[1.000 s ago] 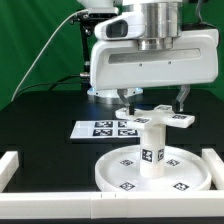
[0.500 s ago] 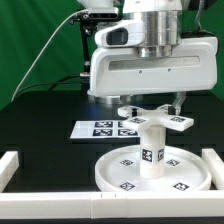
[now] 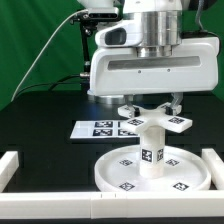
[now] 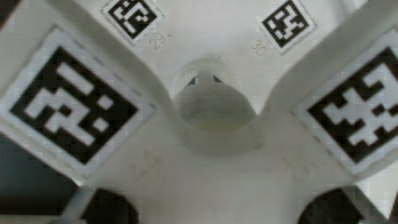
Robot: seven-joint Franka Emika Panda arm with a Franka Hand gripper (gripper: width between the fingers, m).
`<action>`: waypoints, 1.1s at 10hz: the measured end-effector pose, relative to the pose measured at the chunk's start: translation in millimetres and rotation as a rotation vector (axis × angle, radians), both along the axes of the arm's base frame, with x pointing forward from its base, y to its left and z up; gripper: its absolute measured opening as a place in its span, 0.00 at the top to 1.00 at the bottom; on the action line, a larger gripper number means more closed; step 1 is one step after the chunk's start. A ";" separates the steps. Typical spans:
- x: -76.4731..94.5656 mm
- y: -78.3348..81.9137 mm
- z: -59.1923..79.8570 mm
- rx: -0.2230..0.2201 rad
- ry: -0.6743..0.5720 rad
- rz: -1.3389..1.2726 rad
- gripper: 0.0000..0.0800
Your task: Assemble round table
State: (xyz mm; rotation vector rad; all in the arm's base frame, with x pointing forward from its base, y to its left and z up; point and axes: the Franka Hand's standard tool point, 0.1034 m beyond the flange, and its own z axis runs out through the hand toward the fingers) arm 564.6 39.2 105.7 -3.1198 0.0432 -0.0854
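**Exterior view: gripper at the cross-shaped base atop the leg**

Exterior view centre: the gripper (image 3: 150, 106) straddles the cross-shaped base (image 3: 156, 121), fingers partly closed beside its arms; a firm grip cannot be told. That base sits on the short leg (image 3: 152, 148), upright on the round disc (image 3: 120, 172) at lower centre. Marker board (image 3: 100, 129) lies at left.

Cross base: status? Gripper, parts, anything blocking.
Gripper straddling the cross base, jaws on either side, grip not confirmed. Base sits atop the leg, leg upright on the round disc. Marker board behind, nothing obstructing.
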 end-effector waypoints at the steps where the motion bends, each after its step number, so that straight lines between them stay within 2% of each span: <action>1: -0.2 0.9 -0.1 0.009 -0.016 -0.156 0.45; 3: -1.0 0.4 -0.7 0.038 -0.038 -0.497 0.45; 4: -1.1 -0.3 -0.8 0.067 -0.033 -0.658 0.45; 5: -2.4 -0.1 -1.3 0.089 -0.032 -0.740 0.45; 9: -2.6 0.0 -1.3 0.114 -0.018 -0.931 0.45; 11: -1.9 0.3 -2.0 0.159 0.018 -1.300 0.45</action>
